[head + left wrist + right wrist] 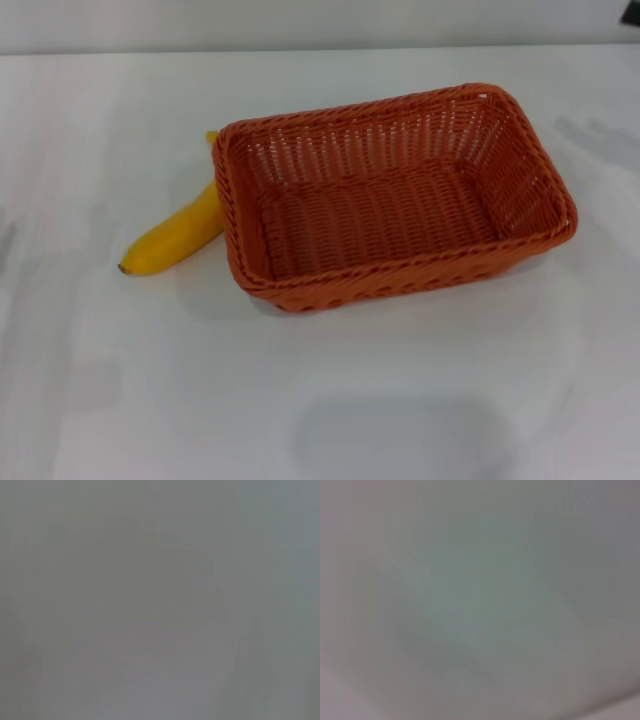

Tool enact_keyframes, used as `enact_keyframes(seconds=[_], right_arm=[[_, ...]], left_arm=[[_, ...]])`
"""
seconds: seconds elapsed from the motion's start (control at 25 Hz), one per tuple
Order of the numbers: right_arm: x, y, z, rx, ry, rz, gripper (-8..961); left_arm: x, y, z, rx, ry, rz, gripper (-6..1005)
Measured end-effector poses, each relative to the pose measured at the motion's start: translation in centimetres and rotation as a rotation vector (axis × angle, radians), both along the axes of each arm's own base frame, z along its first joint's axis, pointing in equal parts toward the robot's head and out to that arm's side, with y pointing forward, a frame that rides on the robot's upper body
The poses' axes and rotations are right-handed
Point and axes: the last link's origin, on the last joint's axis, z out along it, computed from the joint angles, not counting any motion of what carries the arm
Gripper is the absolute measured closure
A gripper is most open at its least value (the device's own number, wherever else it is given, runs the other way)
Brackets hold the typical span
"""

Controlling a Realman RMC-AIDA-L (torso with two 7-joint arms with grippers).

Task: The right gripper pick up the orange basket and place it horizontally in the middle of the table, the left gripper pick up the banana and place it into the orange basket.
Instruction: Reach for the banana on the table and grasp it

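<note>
The orange basket [395,195] stands upright and empty near the middle of the white table [150,400] in the head view, its long side running left to right and slightly skewed. The yellow banana [175,237] lies on the table against the basket's left wall, its dark tip pointing to the front left and its far end peeking out past the basket's corner. The left gripper appears in no view, and only the tip of the right gripper shows at the top right corner of the head view. Both wrist views show only a plain grey surface.
The table's far edge runs along the top of the head view, with a pale wall behind it. Bare white tabletop lies in front of the basket and to both sides.
</note>
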Motion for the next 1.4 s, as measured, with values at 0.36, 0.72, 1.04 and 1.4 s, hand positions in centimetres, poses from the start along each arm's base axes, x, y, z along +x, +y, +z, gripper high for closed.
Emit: enact_keyframes(seconds=[0.36, 0.72, 1.04, 1.4], right_arm=[[2.7, -1.9, -1.2, 0.591, -0.067, 0.315, 221], [3.6, -4.5, -5.0, 1.079, -0.806, 0.457, 228], [5.6, -5.1, -5.0, 1.089, -0.796, 0.277, 233], [7.0, -4.5, -4.8, 0.992, -0.635, 0.172, 233]], left_arm=[[0.1, 0.0, -0.3, -0.006, -0.006, 0.002, 138], [-0.3, -0.3, -0.7, -0.022, -0.019, 0.026, 137], [-0.1, -0.4, -2.1, -0.114, -0.122, 0.004, 138], [1.2, 1.4, -1.9, -0.347, -0.185, -0.163, 137]])
